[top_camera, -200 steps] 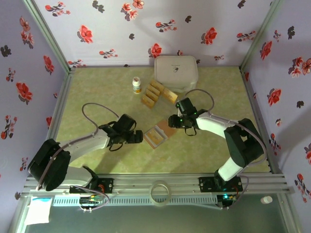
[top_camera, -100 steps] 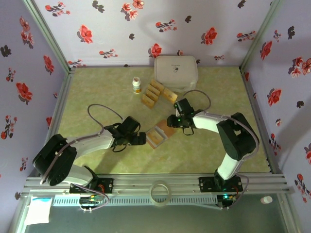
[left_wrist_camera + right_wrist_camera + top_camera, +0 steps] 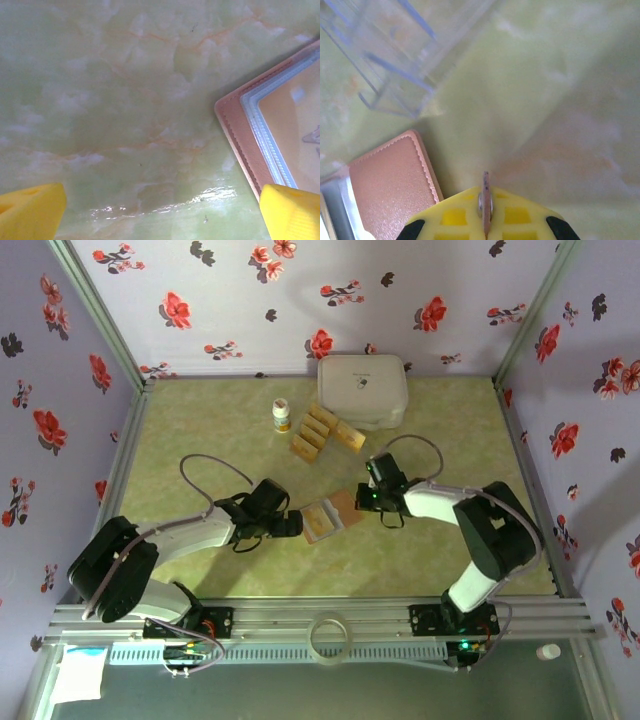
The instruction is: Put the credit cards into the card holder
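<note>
The card holder [image 3: 343, 505] lies open and flat mid-table, pinkish-tan with a gold card in its near pocket. My left gripper [image 3: 297, 524] sits low at its left edge, open, yellow fingertips [image 3: 30, 210] wide apart over bare table; the card holder's corner [image 3: 239, 134] lies by the right one. My right gripper [image 3: 364, 499] is just right of the card holder [image 3: 390, 192] and shut [image 3: 485, 202]. A thin brownish strip shows edge-on between its fingertips; I cannot tell what it is. Several gold credit cards [image 3: 322, 434] stand in a loose group behind.
A large white rounded box [image 3: 362, 390] stands at the back, a small white bottle [image 3: 282, 416] to its left. A clear plastic stand [image 3: 395, 60] lies just beyond the right gripper. A tape roll [image 3: 328, 635] rests on the front rail.
The right gripper closed fully and drew slightly right, off the card holder's edge. The left gripper slid right up to the holder's left edge, still open.
</note>
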Robot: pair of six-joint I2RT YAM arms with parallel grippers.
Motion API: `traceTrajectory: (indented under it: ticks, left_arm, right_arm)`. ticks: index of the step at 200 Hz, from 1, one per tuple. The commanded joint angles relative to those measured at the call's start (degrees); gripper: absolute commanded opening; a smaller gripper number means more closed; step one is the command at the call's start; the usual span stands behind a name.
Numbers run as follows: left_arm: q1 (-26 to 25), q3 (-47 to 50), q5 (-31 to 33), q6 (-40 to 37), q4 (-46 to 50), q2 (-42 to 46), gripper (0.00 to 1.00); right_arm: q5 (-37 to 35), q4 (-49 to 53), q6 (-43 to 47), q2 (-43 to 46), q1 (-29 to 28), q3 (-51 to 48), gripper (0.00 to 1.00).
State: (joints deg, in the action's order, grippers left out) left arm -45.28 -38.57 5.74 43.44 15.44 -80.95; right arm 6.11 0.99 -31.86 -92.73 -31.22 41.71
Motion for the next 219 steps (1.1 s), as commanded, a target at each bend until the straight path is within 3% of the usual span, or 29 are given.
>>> traceTrajectory:
  ticks: [1, 41, 89, 171, 186, 205, 219]
  left_arm:
    - [0.05, 0.35, -1.36, 0.80, -1.53, 0.05, 1.00]
    - [1.28, -0.41, -4.17, -0.66, -2.74, -0.61, 1.00]
    - [2.68, -0.33, -9.43, -1.41, -5.45, -1.75, 1.00]
    - [2.65, -1.13, -13.56, -0.47, -10.08, -5.41, 1.00]
    - [2.65, -1.42, -13.56, -0.60, -9.95, -5.56, 1.00]
    - [2.67, -1.69, -12.95, -0.58, -9.19, -5.40, 1.00]
    - [2.71, -1.35, -11.93, -0.30, -8.86, -4.64, 1.00]
  right_arm:
    - [-4.38, 0.15, -5.78, 3.93, -1.58, -4.43, 0.00]
    - [-10.82, 1.04, -11.33, 9.84, -6.23, -8.37, 0.00]
    - [-14.15, 0.79, -16.01, 9.87, -9.47, -9.72, 0.00]
    - [-12.99, -3.52, -22.17, 8.03, -12.41, -9.83, 0.00]
    - [-12.25, -2.17, -21.02, 7.89, -12.39, -8.82, 0.17]
    - [-13.74, 0.05, -19.54, 10.73, -12.32, -8.71, 0.23]
    - [-14.30, 3.30, -17.69, 13.14, -12.11, -7.40, 0.34]
